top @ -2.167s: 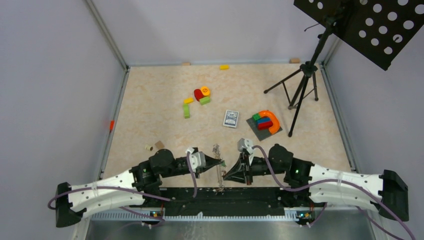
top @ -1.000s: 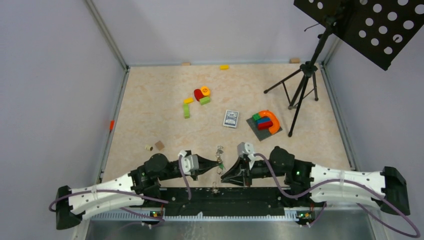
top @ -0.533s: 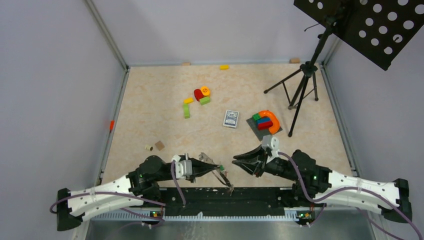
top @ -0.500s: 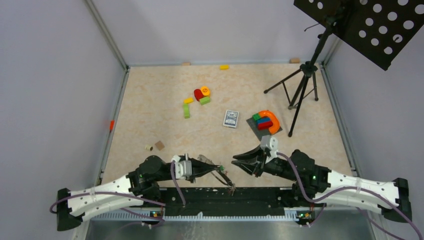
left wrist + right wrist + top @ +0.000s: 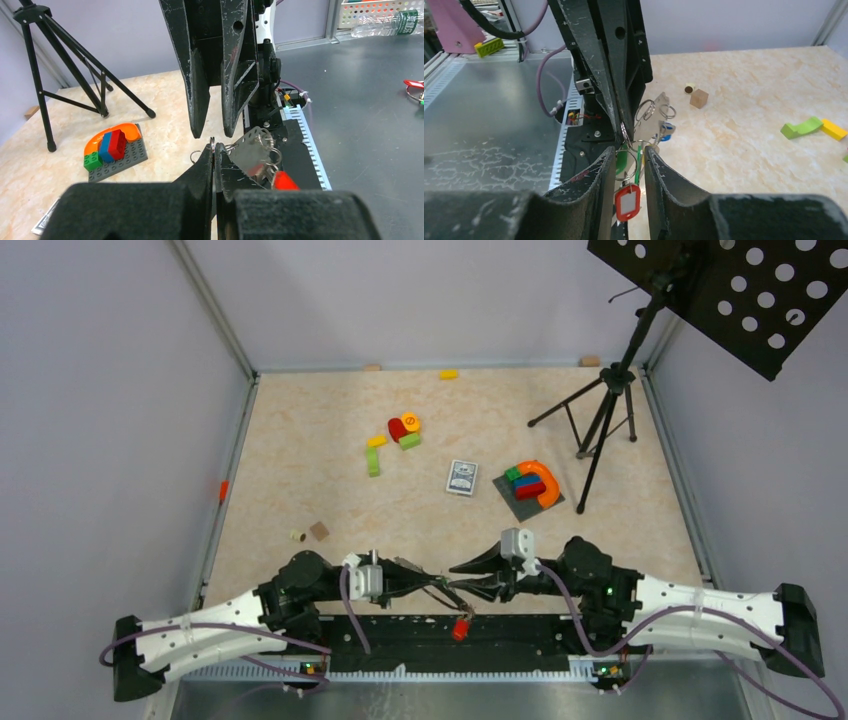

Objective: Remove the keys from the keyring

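Quick status from the remote seat. Nearest the arm bases, a red tag (image 5: 626,202) dangles lowest of the bunch, over the dark rail at the near edge of the surface (image 5: 300,460).

Just beyond that, the two arms meet tip to tip. The left end effector (image 5: 213,152) points right and is clamped fully shut on the keyring (image 5: 212,142), which it pinches edge-on, so all I get of it is a thin sliver poking up between the fingers. The keys (image 5: 252,150) are bunched right beside that pinch and hang down from it, a green tag (image 5: 622,161) above the red one and a blue tag (image 5: 666,131) on the far side.

The right end effector (image 5: 629,150) points left, partly open, one finger on each side of the hanging tags. As far as I can tell it isn't gripping anything.

So the whole thing turns on this: the bunch's long axis runs down from the left pinch, right through the right arm's gap. The right arm is the only free one and already straddles it, so I'd guess it closes on one tag and pulls.

Farther out, well apart from all this, are a playing-card box (image 5: 461,477) and a tripod (image 5: 600,410).
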Controlling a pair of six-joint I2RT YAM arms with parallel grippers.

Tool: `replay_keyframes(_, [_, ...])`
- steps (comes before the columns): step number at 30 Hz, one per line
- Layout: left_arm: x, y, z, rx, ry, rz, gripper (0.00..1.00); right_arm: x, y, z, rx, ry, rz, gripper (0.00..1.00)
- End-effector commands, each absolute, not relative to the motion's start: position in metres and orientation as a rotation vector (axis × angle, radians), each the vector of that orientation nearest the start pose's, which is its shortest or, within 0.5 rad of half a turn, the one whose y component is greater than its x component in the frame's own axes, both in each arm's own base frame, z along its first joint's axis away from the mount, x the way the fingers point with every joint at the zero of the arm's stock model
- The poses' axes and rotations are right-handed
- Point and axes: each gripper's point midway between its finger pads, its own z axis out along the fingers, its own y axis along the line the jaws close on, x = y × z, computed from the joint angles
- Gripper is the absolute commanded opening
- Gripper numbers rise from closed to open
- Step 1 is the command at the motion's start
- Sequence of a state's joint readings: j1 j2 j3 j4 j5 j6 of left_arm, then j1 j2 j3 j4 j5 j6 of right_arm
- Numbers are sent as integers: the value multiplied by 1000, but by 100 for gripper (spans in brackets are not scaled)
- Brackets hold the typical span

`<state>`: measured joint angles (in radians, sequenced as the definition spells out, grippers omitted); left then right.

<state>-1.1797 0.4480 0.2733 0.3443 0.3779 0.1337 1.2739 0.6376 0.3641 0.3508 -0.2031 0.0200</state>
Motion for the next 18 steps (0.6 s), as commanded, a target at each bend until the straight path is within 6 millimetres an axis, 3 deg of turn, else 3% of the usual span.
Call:
replay_keyframes(1, [46, -277, 271, 1125, 851, -1130, 0, 44, 307, 260, -1110, 1058, 1208, 27])
replay_keyframes(18, [43, -279, 269, 1142, 848, -1149, 0, 40, 313, 262, -1116, 1033, 1239, 26])
